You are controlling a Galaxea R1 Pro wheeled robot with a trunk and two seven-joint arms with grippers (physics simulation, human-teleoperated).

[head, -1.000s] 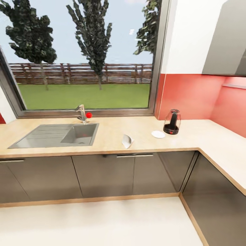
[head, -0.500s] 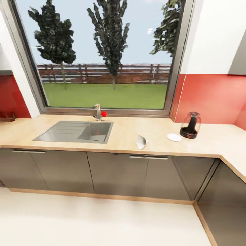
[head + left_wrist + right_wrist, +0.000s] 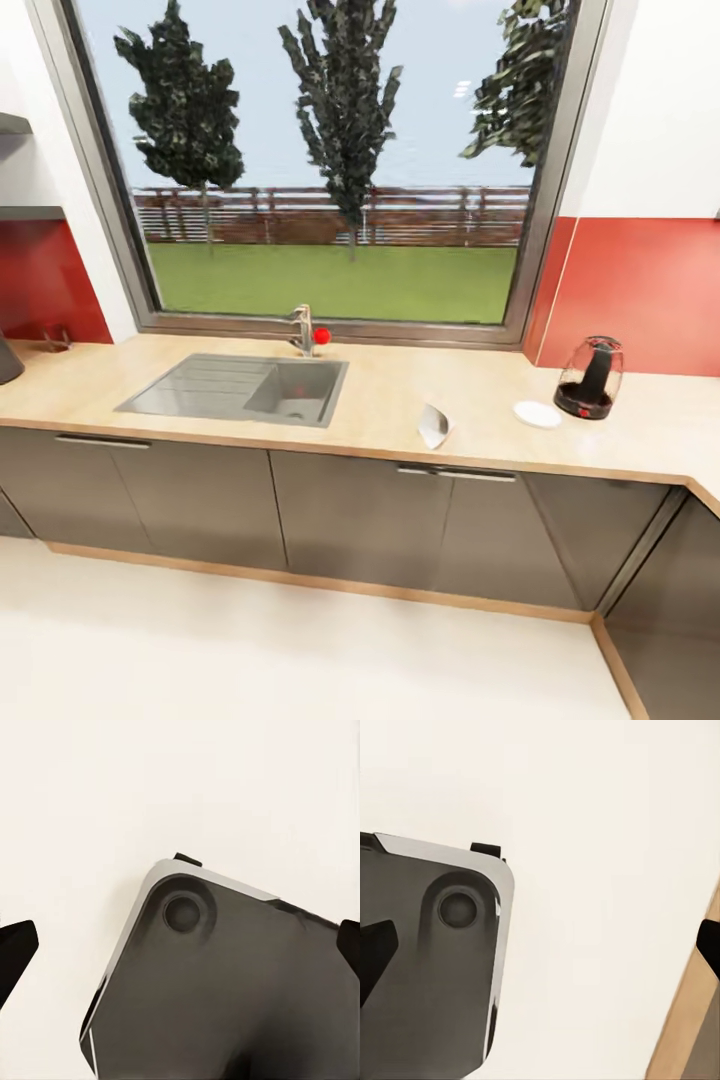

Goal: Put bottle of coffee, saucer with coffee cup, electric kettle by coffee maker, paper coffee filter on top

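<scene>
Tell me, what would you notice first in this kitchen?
Probably the big window with trees and green grass outside, right above the grey sink. Next, the bright red wall on the right, with a dark glass kettle on the wooden counter below it, a small white plate beside it.

No readable text, labels, brands or numbers anywhere. The dome-shaped dark glass kettle (image 3: 590, 377) on the light tan wood-grain countertop (image 3: 380, 400) carries a small red mark, too small to read as a sign.
</scene>
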